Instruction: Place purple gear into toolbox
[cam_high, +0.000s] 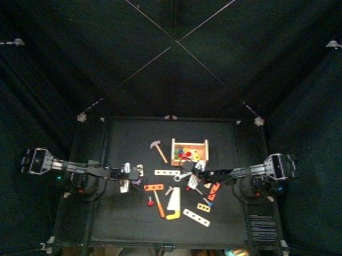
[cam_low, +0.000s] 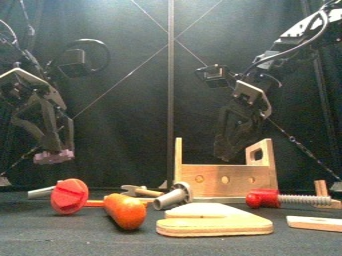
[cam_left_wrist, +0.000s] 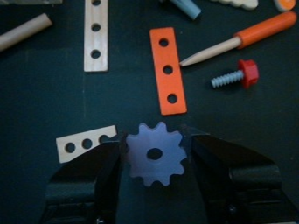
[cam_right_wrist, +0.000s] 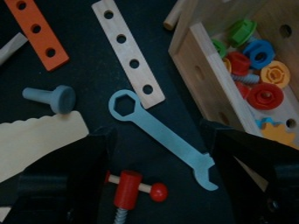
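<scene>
The purple gear (cam_left_wrist: 156, 155) sits between the two jaws of my left gripper (cam_left_wrist: 156, 147), which is shut on it. From the front the gear (cam_low: 54, 156) hangs in that gripper (cam_low: 48, 140), well above the table on the left. The toolbox (cam_low: 221, 176), a tan wooden box, stands right of centre; in the top view the toolbox (cam_high: 191, 151) is toward the back of the table. My right gripper (cam_low: 238, 140) hovers above the table beside the box. It is open and empty (cam_right_wrist: 162, 140), next to the toolbox wall (cam_right_wrist: 193, 61).
Under the left gripper lie an orange strip (cam_left_wrist: 167, 70), a red bolt (cam_left_wrist: 237, 74) and an orange-handled screwdriver (cam_left_wrist: 239, 39). A blue wrench (cam_right_wrist: 163, 136) and a wooden strip (cam_right_wrist: 128, 52) lie beneath the right gripper. Coloured parts fill the box. Toy tools lie scattered along the table's front edge (cam_low: 124, 210).
</scene>
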